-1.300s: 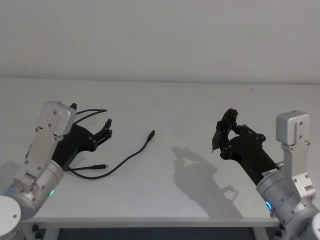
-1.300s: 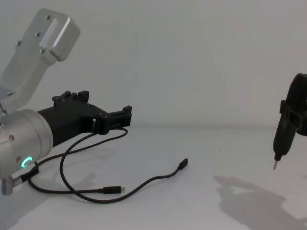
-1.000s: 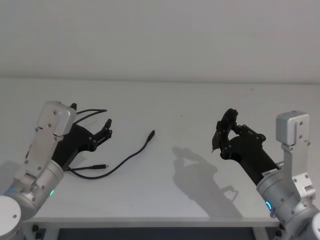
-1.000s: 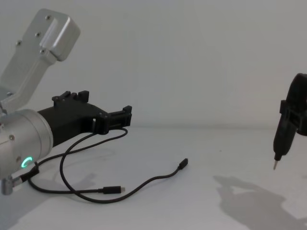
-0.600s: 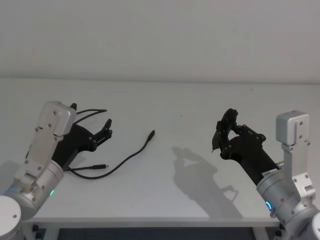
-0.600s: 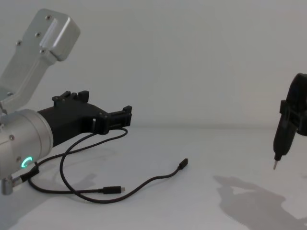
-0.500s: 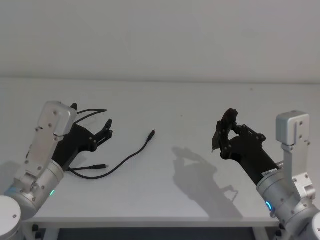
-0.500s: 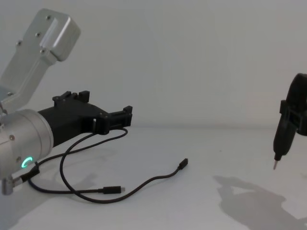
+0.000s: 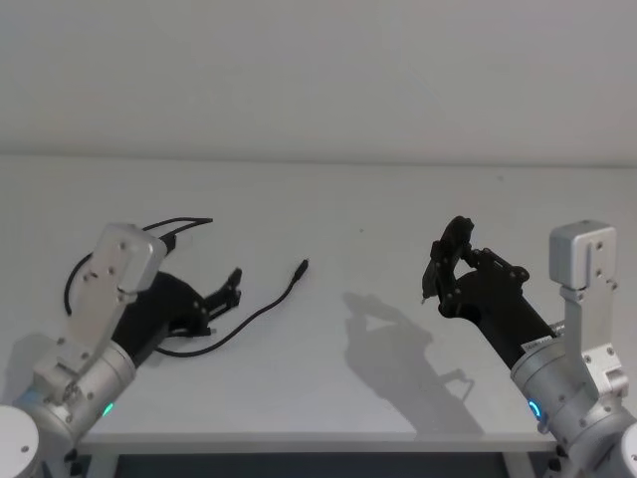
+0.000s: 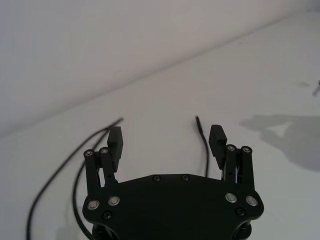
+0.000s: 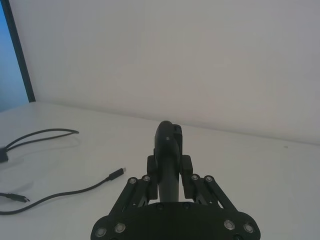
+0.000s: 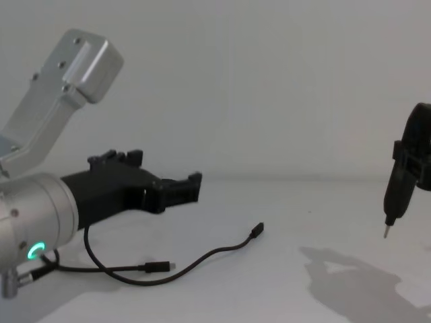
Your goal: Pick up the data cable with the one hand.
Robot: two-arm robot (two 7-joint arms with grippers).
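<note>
Risk of a missed grasp — thin black looped data cable (image 12: pixel 254 233) is laid flat on white tabletop (image 9: pixel 348 219), partly beneath blocky black two-finger left gripper (image 9: pixel 221 296), fingers spread wide, nothing held — one strand could be skimmed. Right gripper (image 9: pixel 445 267) is parked, clamped on slim black pointed tool (image 12: pixel 396 192).

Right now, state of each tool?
Left tool: open, empty, over the data cable.
Right tool: shut on a black pen-shaped object with a metal tip.
</note>
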